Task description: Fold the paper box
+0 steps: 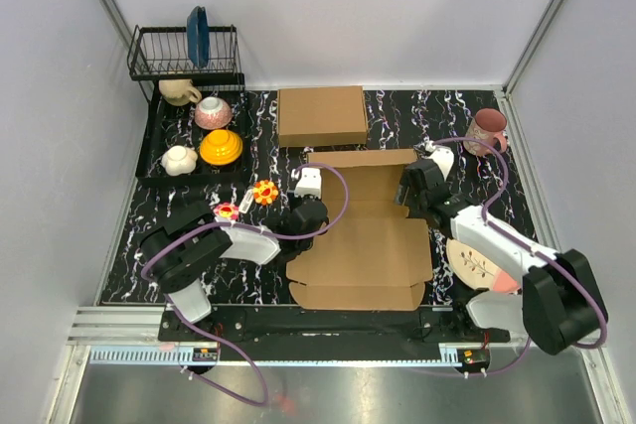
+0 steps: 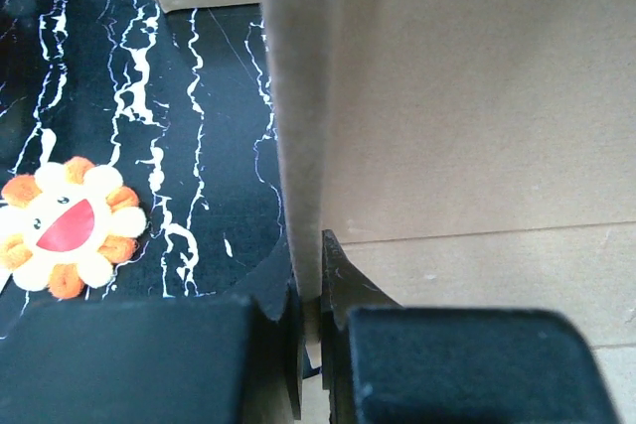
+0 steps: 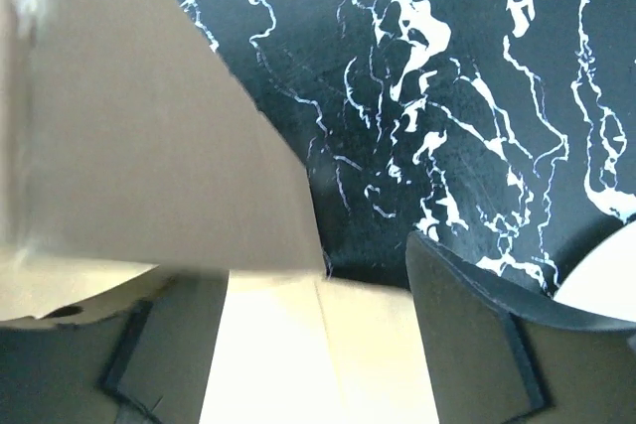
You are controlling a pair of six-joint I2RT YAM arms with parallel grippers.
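Note:
The paper box (image 1: 368,235) is a brown die-cut cardboard sheet lying mid-table, with its side flaps partly raised. My left gripper (image 1: 308,213) is at its left edge. In the left wrist view my left gripper (image 2: 310,290) is shut on the upright left flap (image 2: 303,96), pinched edge-on between the jaws, with the box floor (image 2: 477,275) to the right. My right gripper (image 1: 412,189) is at the sheet's right edge. In the right wrist view my right gripper (image 3: 308,345) is open, its jaws wide apart, with a cardboard panel (image 3: 318,345) between them and a raised flap (image 3: 139,146) to the left.
A neatly formed brown box (image 1: 320,114) sits behind the sheet. At the back left, a wire dish rack (image 1: 184,52) stands behind a tray of bowls (image 1: 159,141). Two flower toys (image 1: 265,192) lie left of the sheet. A pink mug (image 1: 487,131) and a white plate (image 1: 477,260) are on the right.

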